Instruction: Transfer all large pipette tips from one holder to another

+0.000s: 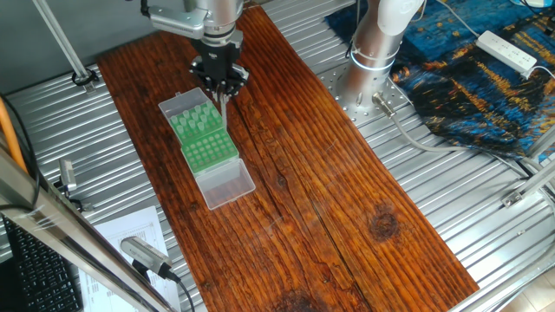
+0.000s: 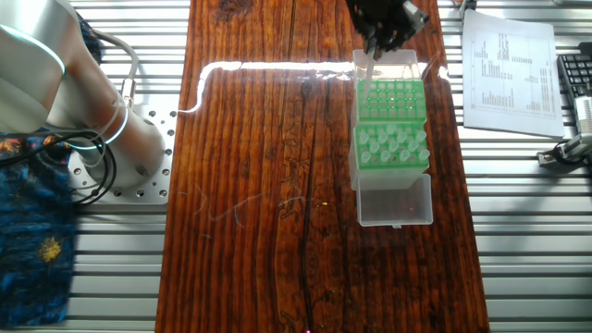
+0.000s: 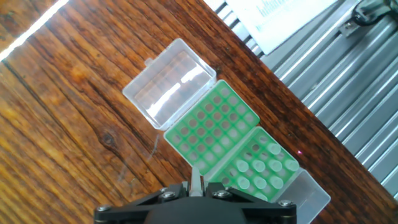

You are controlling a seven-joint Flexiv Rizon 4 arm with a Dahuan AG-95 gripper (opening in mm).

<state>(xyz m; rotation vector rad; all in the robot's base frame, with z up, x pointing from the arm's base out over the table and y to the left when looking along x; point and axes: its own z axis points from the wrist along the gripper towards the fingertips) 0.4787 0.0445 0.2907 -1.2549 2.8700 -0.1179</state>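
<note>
My gripper (image 1: 223,87) hangs above the rack's edge, shut on one whitish pipette tip (image 1: 225,108) that points down. In the hand view the held tip (image 3: 196,179) sticks out between the closed fingers of the gripper (image 3: 196,188), over the edge of the green holder with open holes (image 3: 210,132). The adjoining green holder (image 3: 264,167) carries several large pipette tips with round tops. From the other fixed view the gripper (image 2: 375,44) and held tip (image 2: 367,69) sit at the open-hole holder's (image 2: 390,97) corner, with the filled holder (image 2: 393,146) beyond it.
Clear plastic lids lie open at both ends of the racks (image 2: 395,199) (image 3: 169,84). The racks rest on a wooden board (image 1: 329,191) over a ribbed metal table. The robot base (image 1: 373,52), cables, a power strip (image 1: 507,50) and printed paper (image 2: 509,69) lie around it.
</note>
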